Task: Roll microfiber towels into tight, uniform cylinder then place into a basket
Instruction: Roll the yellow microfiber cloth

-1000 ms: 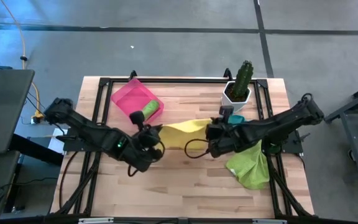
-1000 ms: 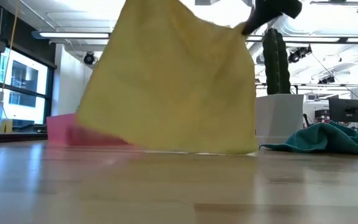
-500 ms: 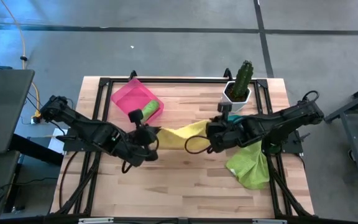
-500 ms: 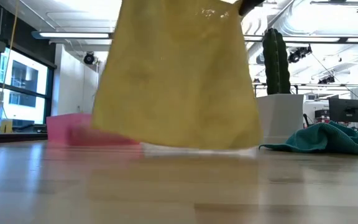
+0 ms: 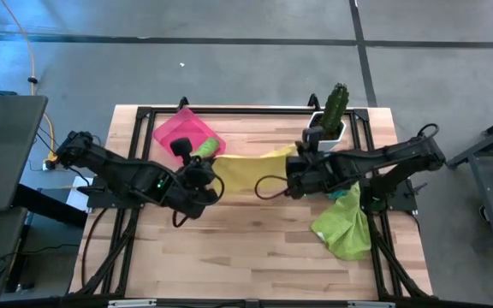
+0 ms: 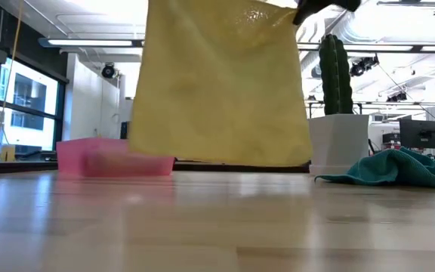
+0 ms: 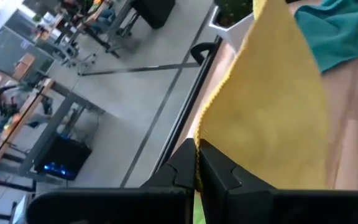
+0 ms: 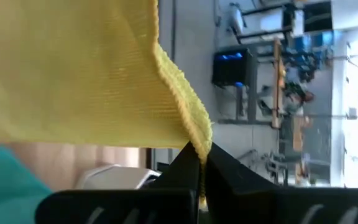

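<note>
Towels: yellow [image 5: 248, 168], teal [image 6: 399, 168], perhaps two green [image 5: 343, 224].

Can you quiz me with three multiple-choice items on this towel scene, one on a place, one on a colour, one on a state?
1. Where is the rolled green towel?
A. in the pink basket
B. beside the cactus pot
C. on the floor

2. What colour is the towel held up between the arms?
A. teal
B. yellow
C. white

3. How does the yellow towel sit?
A. flat on the table
B. rolled tight
C. lifted clear of the table

Answers: 1 A, the high view shows it in the basket. 2 B, the left gripper and right gripper each pinch a yellow corner. 3 C, the low view shows a gap under its hem.
</note>
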You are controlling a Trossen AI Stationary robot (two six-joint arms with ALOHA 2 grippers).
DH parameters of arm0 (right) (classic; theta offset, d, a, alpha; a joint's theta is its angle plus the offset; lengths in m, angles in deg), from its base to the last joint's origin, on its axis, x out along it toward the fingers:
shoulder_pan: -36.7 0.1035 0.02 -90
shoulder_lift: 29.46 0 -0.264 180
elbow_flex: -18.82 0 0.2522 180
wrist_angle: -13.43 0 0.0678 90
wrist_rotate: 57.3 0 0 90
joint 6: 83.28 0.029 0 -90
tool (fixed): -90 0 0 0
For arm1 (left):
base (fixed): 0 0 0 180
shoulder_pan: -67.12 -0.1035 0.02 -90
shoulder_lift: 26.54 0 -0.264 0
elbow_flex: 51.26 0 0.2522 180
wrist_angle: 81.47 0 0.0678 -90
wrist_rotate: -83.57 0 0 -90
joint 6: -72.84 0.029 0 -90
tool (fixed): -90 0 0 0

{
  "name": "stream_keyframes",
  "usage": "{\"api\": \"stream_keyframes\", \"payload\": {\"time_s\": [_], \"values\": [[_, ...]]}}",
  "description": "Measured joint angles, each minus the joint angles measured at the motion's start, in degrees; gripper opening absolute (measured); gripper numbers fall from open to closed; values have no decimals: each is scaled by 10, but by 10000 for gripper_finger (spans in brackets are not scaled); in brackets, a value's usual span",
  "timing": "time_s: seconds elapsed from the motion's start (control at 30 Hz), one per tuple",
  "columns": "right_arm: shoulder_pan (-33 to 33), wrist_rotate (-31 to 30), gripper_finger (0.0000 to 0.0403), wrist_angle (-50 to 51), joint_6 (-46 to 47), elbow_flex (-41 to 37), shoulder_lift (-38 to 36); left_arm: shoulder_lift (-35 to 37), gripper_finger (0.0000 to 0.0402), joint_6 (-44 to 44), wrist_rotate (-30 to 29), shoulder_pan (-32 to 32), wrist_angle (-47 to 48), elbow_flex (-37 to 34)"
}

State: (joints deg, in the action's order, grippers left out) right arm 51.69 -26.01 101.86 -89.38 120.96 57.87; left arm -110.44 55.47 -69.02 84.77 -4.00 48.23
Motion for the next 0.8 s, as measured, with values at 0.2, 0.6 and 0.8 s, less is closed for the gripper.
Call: {"api": "stream_keyframes", "payload": {"time_s": [0.2,0.6,0.8], "values": [[-4,6,0,-1,65,0,0,0,0,-8,4,-2,0,0],[88,314,0,-203,208,-182,0,-59,0,-232,252,88,-89,-87],[160,381,0,-431,246,-314,1,-156,0,-245,300,143,-266,-121]]}}
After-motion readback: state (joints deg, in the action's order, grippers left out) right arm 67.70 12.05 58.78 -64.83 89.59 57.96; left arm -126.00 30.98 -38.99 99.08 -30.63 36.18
